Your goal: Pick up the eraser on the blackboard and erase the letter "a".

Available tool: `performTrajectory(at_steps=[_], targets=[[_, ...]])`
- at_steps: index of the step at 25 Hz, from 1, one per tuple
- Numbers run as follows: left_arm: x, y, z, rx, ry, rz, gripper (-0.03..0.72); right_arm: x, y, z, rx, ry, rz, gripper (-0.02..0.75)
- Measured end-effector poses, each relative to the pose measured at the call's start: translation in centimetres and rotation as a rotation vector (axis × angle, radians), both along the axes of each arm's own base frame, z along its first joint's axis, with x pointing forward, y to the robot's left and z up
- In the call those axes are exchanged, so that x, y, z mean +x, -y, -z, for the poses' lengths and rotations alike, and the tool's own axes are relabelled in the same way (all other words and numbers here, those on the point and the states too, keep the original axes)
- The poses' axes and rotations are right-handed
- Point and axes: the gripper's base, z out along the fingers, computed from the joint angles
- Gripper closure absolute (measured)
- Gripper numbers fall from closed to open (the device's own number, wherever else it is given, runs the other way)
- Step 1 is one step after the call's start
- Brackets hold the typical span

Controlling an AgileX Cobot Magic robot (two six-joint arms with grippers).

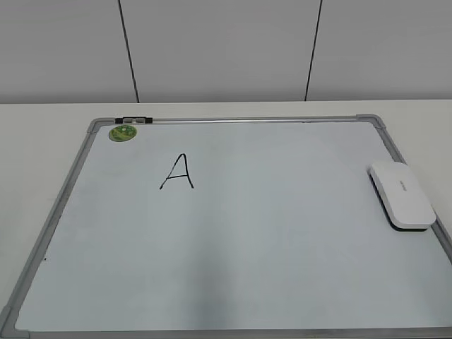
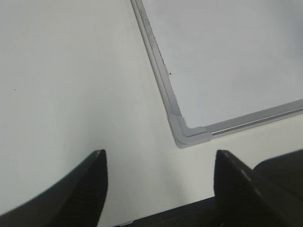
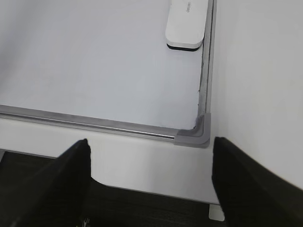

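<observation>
Eraser (image 1: 401, 194) lettering perhaps legible wrist-side only

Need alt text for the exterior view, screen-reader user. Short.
A whiteboard with a grey frame lies flat on a pale table, with a black capital "A" handwritten left of centre. A white eraser rests on the board by its right edge, and a small round green magnet sits in the top left corner. No robot arms are visible.
</observation>
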Motion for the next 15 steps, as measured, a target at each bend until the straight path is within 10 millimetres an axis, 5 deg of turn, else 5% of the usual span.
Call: performTrajectory(at_steps=[15], targets=[[-0.27,-0.09,-0.09,-0.006,0.024,-0.005,0.183,-0.26,0.03,-0.04,0.004,0.021,0.002,0.146]])
